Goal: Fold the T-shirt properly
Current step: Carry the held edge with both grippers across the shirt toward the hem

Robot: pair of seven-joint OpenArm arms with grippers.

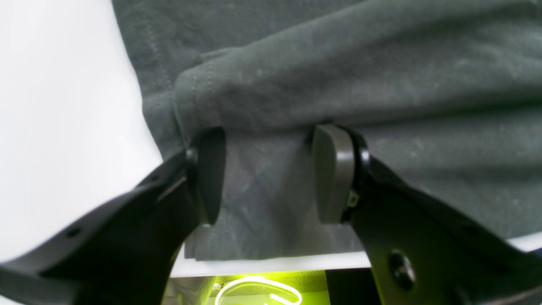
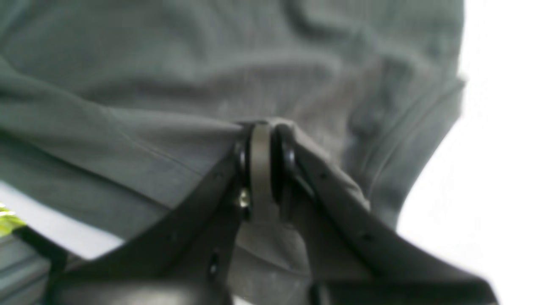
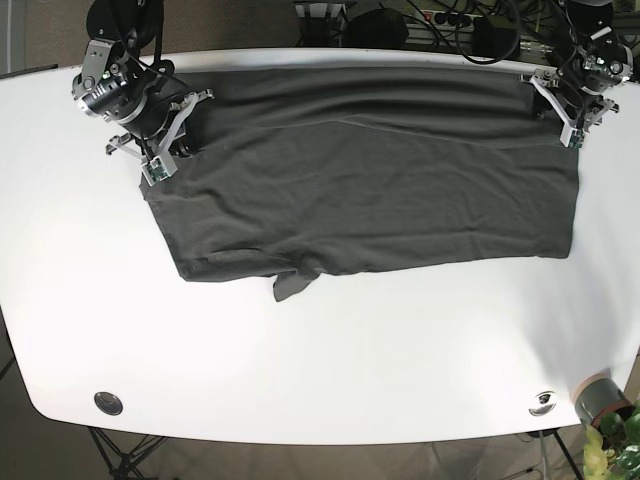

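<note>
The dark grey cotton T-shirt (image 3: pixel 370 195) is lying across the frame's upper half. The right gripper (image 2: pixel 260 161) is pinching it; the left gripper (image 1: pixel 269 173) is standing wide, risking a lopsided fold.

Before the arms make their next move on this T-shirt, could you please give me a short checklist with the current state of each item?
1. Right gripper pinching cloth: ok; its jaws are shut on a bunch of the T-shirt.
2. Left gripper pinching cloth: not ok; its jaws stand apart, with fabric between them but not clamped.
3. Both grippers at the shirt's far corners: ok in the base view.
4. Shirt lying smooth: not ok; ridges run across it and a flap sticks out at the near edge.
5. Shirt fully on the table: cannot tell; the far edge lies right at the table's rim.
</note>
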